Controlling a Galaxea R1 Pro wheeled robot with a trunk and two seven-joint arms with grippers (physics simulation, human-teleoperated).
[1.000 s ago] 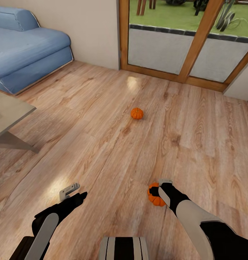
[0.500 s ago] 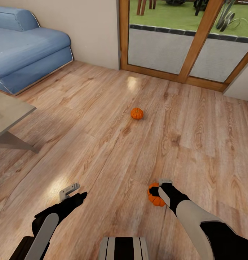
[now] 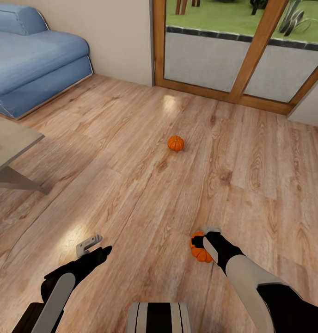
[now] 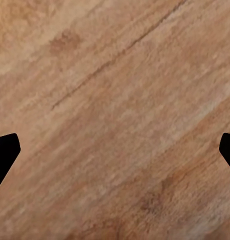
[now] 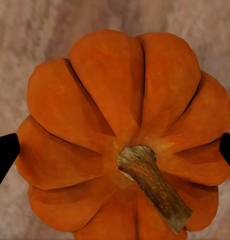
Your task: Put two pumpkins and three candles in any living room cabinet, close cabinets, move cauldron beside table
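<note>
Two orange pumpkins lie on the wooden floor. One pumpkin (image 3: 175,143) rests alone in the middle of the room. The nearer pumpkin (image 3: 197,249) sits under my right gripper (image 3: 204,237). In the right wrist view this pumpkin (image 5: 104,90) shows stem up, and the right gripper (image 5: 115,150) is open with a fingertip on each side of it. My left gripper (image 3: 95,247) hangs open over bare floor, as the left wrist view also shows (image 4: 115,150). A corner of the grey table (image 3: 11,138) is at the left edge. The candles, cabinet and cauldron are out of view.
A blue sofa (image 3: 34,60) stands at the back left against the wall. Wood-framed glass doors (image 3: 242,51) to a garden close off the far side. Open plank floor (image 3: 131,185) stretches between the table and the pumpkins.
The whole picture has shifted slightly, so the camera moved. Both arms and both pumpkins hold about the same places.
</note>
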